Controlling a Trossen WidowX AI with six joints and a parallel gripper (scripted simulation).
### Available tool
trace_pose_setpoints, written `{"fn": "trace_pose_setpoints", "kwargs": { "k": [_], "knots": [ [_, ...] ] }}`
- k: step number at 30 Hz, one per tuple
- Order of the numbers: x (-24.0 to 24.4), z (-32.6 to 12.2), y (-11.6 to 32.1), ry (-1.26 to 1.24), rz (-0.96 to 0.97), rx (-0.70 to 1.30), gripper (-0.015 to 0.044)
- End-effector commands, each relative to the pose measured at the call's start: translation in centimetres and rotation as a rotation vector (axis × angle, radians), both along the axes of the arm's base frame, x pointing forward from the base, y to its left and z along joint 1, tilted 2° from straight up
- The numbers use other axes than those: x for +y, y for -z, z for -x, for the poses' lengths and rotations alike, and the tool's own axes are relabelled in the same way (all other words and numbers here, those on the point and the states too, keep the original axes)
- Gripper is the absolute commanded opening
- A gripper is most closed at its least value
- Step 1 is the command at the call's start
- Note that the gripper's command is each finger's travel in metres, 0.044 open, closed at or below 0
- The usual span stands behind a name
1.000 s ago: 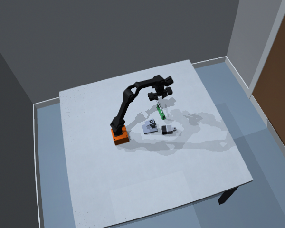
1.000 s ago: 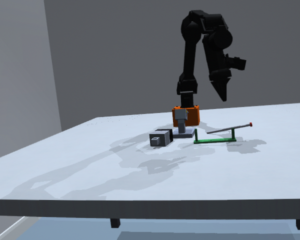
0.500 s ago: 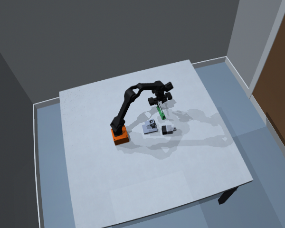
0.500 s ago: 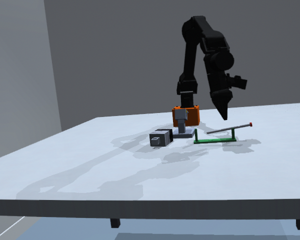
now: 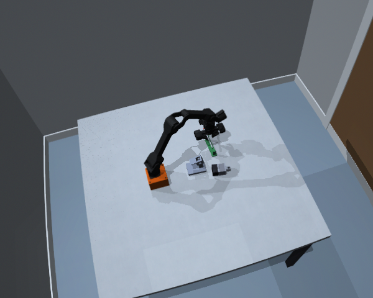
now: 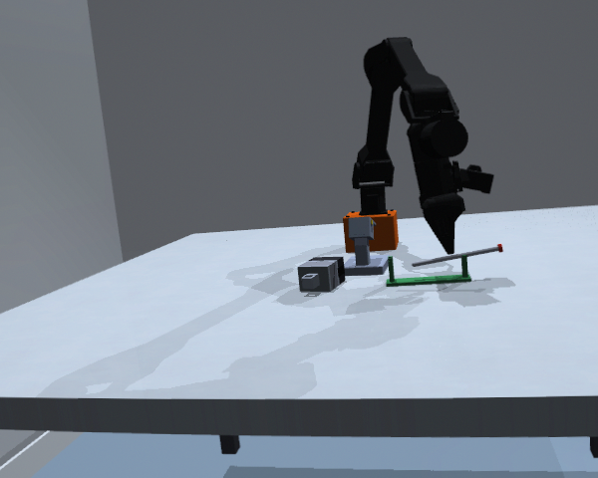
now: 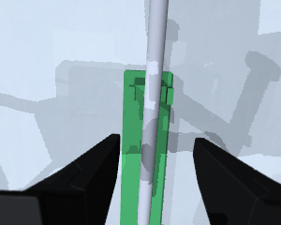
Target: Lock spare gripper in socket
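Observation:
The grey lock pin (image 6: 482, 251) (image 7: 152, 94) with a red head slants over the green rack (image 5: 209, 146) (image 6: 428, 280) (image 7: 131, 187). It leans on one post, head end high; its other end hangs above the rack bar, short of the other post. My gripper (image 6: 449, 252) (image 7: 156, 143) is open just above the pin, with one finger on each side in the wrist view. The head is out of the wrist view. The mount's socket (image 6: 360, 227) stands on its grey base (image 5: 192, 169) without the pin. The spare gripper (image 5: 219, 169) (image 6: 320, 275) lies on the table beside the mount.
The orange arm base (image 5: 157, 179) (image 6: 387, 236) stands behind the mount in the exterior view. The spare gripper's spigot (image 5: 228, 168) (image 6: 309, 280) points away from the mount. The rack's upright posts stand close to the mount and below my fingers.

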State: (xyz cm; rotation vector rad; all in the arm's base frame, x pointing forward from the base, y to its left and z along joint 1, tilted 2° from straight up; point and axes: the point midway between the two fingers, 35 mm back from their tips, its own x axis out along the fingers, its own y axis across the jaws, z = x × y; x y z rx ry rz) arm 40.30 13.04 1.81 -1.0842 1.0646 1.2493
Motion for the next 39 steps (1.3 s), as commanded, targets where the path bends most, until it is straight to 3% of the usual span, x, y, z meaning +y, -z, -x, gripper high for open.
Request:
{"fn": "trace_pose_setpoints", "kwargs": {
  "k": [1,26,32,39],
  "knots": [
    [-0.1,0.2,1.1,0.001,0.007,0.012,0.0180],
    [0.0,0.2,3.3,0.001,0.007,0.012,0.0180],
    [0.0,0.2,3.3,0.001,0.007,0.012,0.0023],
    [0.0,0.2,3.3,0.001,0.007,0.012,0.0000]
  ]
}}
